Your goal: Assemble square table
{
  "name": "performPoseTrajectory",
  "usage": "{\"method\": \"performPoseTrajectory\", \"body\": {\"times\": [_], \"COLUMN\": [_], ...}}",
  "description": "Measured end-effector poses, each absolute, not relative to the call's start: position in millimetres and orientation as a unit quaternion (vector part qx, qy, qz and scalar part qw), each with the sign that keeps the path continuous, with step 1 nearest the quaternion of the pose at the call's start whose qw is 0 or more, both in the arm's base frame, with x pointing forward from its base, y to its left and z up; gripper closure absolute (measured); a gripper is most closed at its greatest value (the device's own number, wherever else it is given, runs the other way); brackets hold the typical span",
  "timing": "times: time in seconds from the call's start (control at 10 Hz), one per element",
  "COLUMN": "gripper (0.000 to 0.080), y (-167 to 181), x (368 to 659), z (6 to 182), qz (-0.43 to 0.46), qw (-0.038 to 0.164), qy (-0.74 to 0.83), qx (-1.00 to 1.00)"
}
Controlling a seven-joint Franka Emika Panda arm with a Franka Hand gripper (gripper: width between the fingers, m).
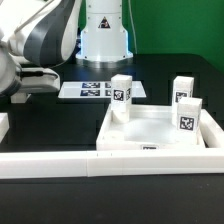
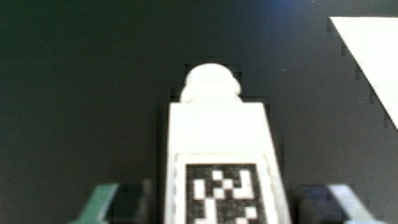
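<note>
The white square table top lies at the exterior view's right. Three white legs stand in its corners: one at the back left, one at the back right and one in front of that, each with a black-and-white tag. In the wrist view a fourth white leg lies on the black table with its rounded peg pointing away. My gripper is open. One finger stands on each side of the leg with a dark gap to it. In the exterior view my arm is at the far left, and its fingertips are hidden.
The marker board lies behind the table top, near the arm's white base. Long white rails run along the front. A white edge shows at the side of the wrist view.
</note>
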State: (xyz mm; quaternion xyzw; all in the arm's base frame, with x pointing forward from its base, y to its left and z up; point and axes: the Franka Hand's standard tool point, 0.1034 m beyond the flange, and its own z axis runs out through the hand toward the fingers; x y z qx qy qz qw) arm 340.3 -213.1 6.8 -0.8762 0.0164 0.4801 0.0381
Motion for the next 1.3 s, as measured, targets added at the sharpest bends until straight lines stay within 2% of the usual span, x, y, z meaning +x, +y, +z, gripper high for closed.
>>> {"method": "performPoseTrajectory", "body": {"times": [0.1, 0.8, 1.0, 1.1, 1.2, 1.3], "gripper": [0.0517, 0.0515, 0.0514, 0.0514, 0.0512, 0.0512], "y": [-213.3, -212.1, -186.9, -168.5, -160.4, -171.6], "x": [340.3, 344.8, 383.2, 396.1, 401.2, 405.4], "z": [6.9, 10.4, 61.9, 89.3, 109.0, 101.0], "qz": [0.480, 0.476, 0.453, 0.443, 0.448, 0.410], "qw": [0.038, 0.038, 0.037, 0.039, 0.043, 0.040], "qy": [0.017, 0.015, -0.005, 0.008, 0.011, 0.000], "qx": [-0.876, -0.878, -0.891, -0.895, -0.893, -0.911]}}
